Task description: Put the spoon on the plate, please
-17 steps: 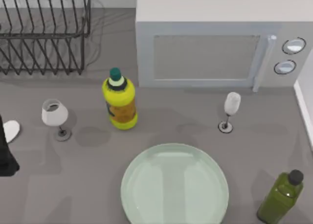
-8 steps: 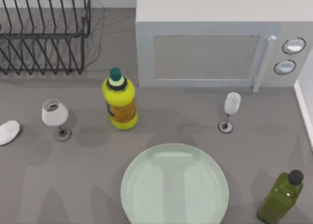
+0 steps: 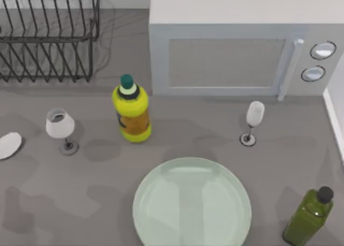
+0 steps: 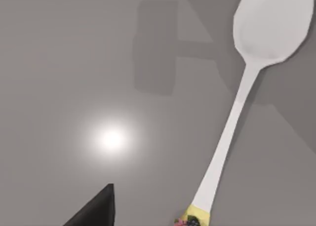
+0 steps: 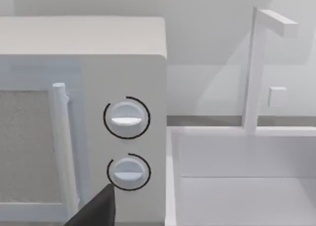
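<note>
The left claw (image 4: pixel 94 211) shows as one dark fingertip above the grey counter (image 4: pixel 74 63), touching nothing; whether it is apart or together cannot be told. Just beside that tip lies the spoon (image 4: pixel 232 132), flat on the counter, its red-pink knob nearest and its oval bowl farthest. In the top view the spoon's bowl (image 3: pixel 9 145) sits at the counter's left edge, well apart from the plate (image 3: pixel 192 205). The right claw (image 5: pixel 96 211) faces the microwave (image 5: pixel 123 88); its state also cannot be told.
</note>
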